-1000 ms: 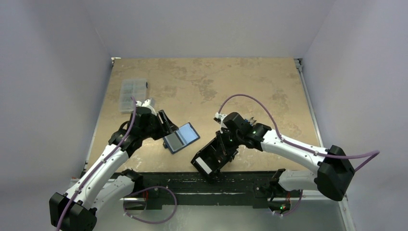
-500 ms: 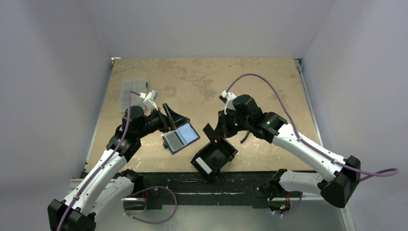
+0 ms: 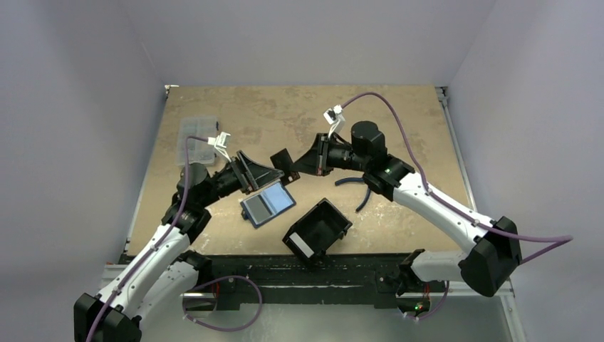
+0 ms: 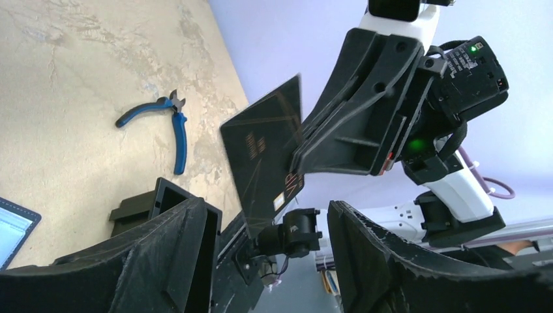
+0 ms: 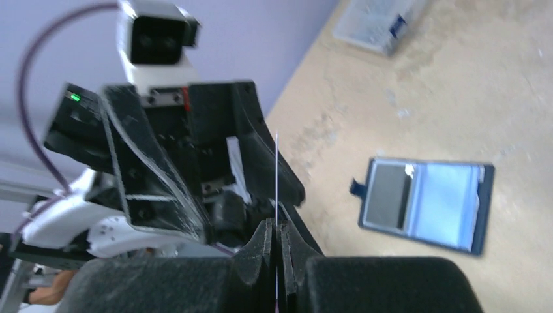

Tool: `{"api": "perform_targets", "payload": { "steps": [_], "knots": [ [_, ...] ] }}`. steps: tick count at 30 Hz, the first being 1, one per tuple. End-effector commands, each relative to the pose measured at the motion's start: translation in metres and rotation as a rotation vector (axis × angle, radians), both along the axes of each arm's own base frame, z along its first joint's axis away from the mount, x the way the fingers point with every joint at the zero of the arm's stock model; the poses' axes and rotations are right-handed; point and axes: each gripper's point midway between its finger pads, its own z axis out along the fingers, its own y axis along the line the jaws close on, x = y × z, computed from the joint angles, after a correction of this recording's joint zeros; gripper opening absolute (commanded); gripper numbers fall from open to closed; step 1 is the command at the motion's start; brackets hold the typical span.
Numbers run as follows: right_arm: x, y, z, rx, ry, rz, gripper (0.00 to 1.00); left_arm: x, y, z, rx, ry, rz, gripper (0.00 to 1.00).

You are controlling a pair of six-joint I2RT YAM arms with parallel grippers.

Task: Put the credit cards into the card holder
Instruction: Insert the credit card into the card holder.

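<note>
Right arm has swung up and left off the tray, carrying a card toward the left arm. The left arm has lifted off the holder and spread its jaws.

Left end effector (image 3: 273,174) hangs in the air, jaws wide, gripping nothing. Holder (image 3: 268,204) lies open and flat on the counter (image 3: 399,121) just below it, with nothing holding it. Card (image 4: 261,156) is dark, held upright and off the counter. Its lower corner looks to sit in the gap between the left jaws, though how deep it reaches is hard to tell. Right end effector (image 3: 298,162) is clamped tight on the card's other edge. Tray (image 3: 318,231) sits nearer the bases. Pliers (image 4: 163,124) lie further right, clear of the action.

Risks, as a guess:
- This is a mid-air handover, so the card falls to the counter or tray if the right lets go before the left bites.
- The card is thin and shiny, so a bite on the corner only would let it twist or slip.
- The two sets of fingers are very near each other, and closing could knock them together.
- The loose holder may skid or fold shut when a card is pushed into it.
</note>
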Motion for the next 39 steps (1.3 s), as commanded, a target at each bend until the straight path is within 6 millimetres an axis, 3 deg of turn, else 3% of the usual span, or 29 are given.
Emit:
{"api": "perform_targets", "payload": {
  "steps": [1,7,12,16,21,24,25,26,28,33,37,39],
  "knots": [
    [0.011,0.012,0.053,0.215,-0.100,0.045,0.00,0.010,-0.002,0.028,-0.056,-0.056,0.026,0.72],
    [0.016,0.025,0.062,0.290,-0.061,0.158,0.00,0.023,0.007,0.036,-0.007,-0.071,0.111,0.71],
    [0.011,0.018,0.042,0.342,-0.028,0.158,0.00,0.024,0.008,0.030,-0.101,-0.032,0.133,0.62],
    [0.004,0.017,0.058,0.362,-0.008,0.218,0.00,0.025,0.008,0.035,-0.154,-0.066,0.135,0.54],
    [0.012,0.009,0.051,0.315,-0.027,0.144,0.00,0.031,0.008,0.032,-0.134,-0.049,0.153,0.28],
    [0.012,0.014,0.058,0.311,-0.019,0.193,0.00,0.032,0.007,0.045,-0.173,-0.101,0.146,0.02],
    [0.014,0.015,0.055,0.286,-0.017,0.187,0.00,0.033,0.007,0.047,-0.160,-0.113,0.149,0.00],
    [0.019,0.015,0.052,0.256,-0.023,0.168,0.09,0.034,0.007,0.045,-0.129,-0.111,0.151,0.00],
    [0.032,0.012,0.038,0.174,-0.045,0.104,0.26,0.041,0.008,0.032,-0.039,-0.080,0.169,0.00],
    [0.047,0.003,-0.004,-0.028,-0.088,0.056,0.50,0.050,0.017,-0.019,0.164,0.048,0.221,0.00],
    [0.057,-0.005,-0.060,-0.212,-0.084,0.075,0.54,0.048,0.033,-0.082,0.345,0.237,0.267,0.00],
    [0.054,-0.005,-0.083,-0.264,-0.052,0.123,0.54,0.044,0.037,-0.102,0.399,0.294,0.263,0.00]
  ]
}}
